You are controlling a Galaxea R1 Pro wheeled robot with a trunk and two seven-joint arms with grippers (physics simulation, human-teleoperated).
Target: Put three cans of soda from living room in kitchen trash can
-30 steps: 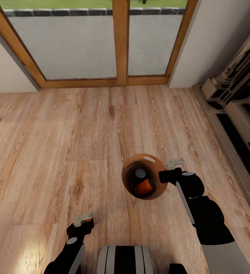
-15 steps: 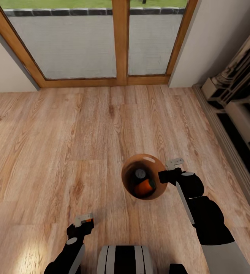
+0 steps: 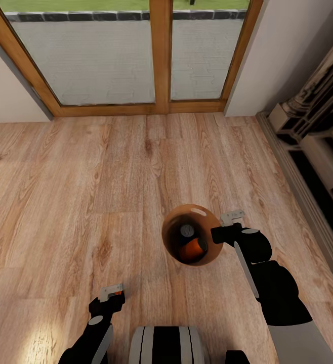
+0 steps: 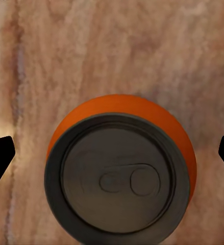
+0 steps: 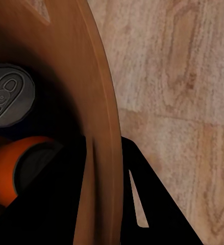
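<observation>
Head view: my right gripper (image 3: pixel 222 233) pinches the coppery round bin's (image 3: pixel 209 253) rim; my left gripper (image 3: pixel 112 297) is open around an orange metal-topped can (image 4: pixel 122 173).

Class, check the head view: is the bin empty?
No. Inside the bin one can stands upright and another can lies on its side.

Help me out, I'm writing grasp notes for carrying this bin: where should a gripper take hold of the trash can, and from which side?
Best by the rim wall, from above. The trash can stands open-topped with a thin upright wall, so one finger can slip inside and one outside. That is how the right gripper appears to hold it, at the rim on the robot's right side. Two soda cans lie inside, low enough to leave the rim free.
</observation>
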